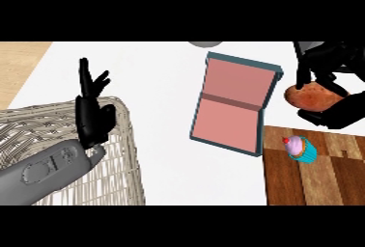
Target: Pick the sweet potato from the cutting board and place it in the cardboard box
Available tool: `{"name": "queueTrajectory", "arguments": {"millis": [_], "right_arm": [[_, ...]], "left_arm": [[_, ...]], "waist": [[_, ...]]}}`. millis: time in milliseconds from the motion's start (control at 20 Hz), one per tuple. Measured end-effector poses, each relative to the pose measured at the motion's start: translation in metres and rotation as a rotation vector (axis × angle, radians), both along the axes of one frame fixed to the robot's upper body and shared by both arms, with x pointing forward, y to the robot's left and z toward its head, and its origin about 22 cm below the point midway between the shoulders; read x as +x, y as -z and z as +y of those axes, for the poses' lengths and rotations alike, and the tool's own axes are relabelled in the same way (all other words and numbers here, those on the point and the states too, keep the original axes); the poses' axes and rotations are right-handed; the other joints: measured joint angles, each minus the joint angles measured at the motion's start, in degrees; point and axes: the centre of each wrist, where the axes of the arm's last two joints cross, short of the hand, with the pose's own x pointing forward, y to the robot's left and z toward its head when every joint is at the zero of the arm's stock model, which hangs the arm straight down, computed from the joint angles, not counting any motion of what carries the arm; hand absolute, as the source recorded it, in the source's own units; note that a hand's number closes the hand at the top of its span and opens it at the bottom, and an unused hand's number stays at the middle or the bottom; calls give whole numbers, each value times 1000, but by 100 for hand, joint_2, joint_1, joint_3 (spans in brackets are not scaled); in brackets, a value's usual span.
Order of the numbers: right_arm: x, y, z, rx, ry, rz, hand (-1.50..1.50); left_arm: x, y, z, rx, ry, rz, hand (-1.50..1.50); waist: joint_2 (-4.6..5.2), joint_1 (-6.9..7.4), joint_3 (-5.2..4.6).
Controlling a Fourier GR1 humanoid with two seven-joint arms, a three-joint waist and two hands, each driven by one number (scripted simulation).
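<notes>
The orange-brown sweet potato (pixel 312 96) is off the wooden cutting board (pixel 317 169), held in the air at the right edge by my right hand (pixel 335 108), whose fingers curl round it from above and below. The box (pixel 231 103) lies open just to its left, with teal walls and a pink inside split by a cross ridge. The potato hangs beside the box's right rim, above the board's far edge. My left hand (pixel 92 108) rests open at the left with fingers up.
A cupcake (pixel 300 147) with pink frosting and a blue wrapper stands on the board's far left part. A wire basket (pixel 107 159) sits under my left forearm at the lower left. A grey object (pixel 206 44) shows at the far edge.
</notes>
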Motion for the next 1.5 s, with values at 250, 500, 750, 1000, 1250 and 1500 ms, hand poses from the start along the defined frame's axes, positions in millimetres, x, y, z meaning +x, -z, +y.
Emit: {"name": "queueTrajectory", "arguments": {"millis": [250, 500, 750, 1000, 1250, 1500], "right_arm": [[11, 11, 29, -57, -13, 48, 150], [20, 29, 61, -136, -5, 86, 150], [27, 56, 93, -161, 21, 162, -150], [34, 71, 118, -133, 24, 208, -150], [42, 79, 136, 53, 49, 271, -150], [54, 80, 134, 271, 97, 359, -150]], "left_arm": [[-2, -1, -2, -5, 13, -6, 0], [-4, -1, -2, -18, 14, 2, 0], [-6, -1, -2, -28, 10, 7, 0], [-9, -1, -1, -47, 1, 18, 0], [-12, 1, 2, -45, -7, 17, 0], [-16, 0, 5, -51, -11, 20, 0]], "waist": [[13, 32, -8], [4, 14, -1], [-2, -17, 11], [-6, -62, 28], [-3, -148, 56], [6, -219, 64]]}}
